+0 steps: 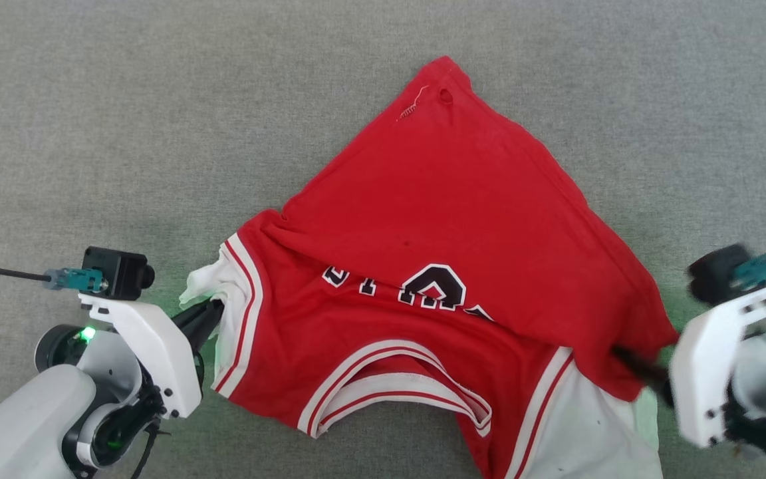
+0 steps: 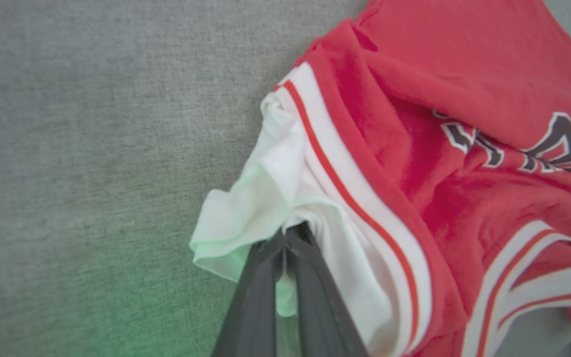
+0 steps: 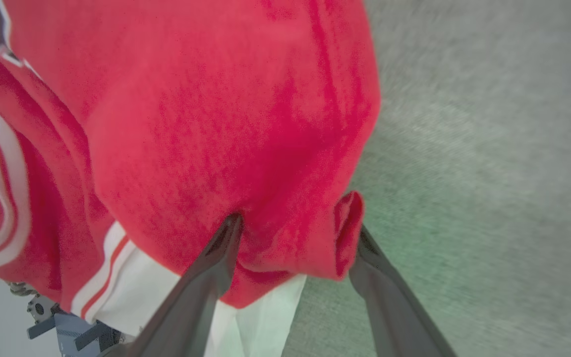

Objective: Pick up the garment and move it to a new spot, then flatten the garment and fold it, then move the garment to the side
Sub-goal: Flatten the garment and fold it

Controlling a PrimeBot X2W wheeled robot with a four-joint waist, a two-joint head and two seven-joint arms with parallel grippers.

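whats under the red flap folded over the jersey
The red flap lies over the black lettering, of which only part peeks out, and over part of a white sleeve. Whatever else it covers is hidden.

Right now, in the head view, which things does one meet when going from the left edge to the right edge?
Left wrist camera → left gripper → garment's striped trim → black lettering → right gripper.

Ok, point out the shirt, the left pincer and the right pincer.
shirt (image 1: 463,199): head view, red folded-over body.
left pincer (image 2: 285,237): left wrist view, fingertips shut on the shirt.
right pincer (image 3: 296,227): right wrist view, midway between open fingertips.
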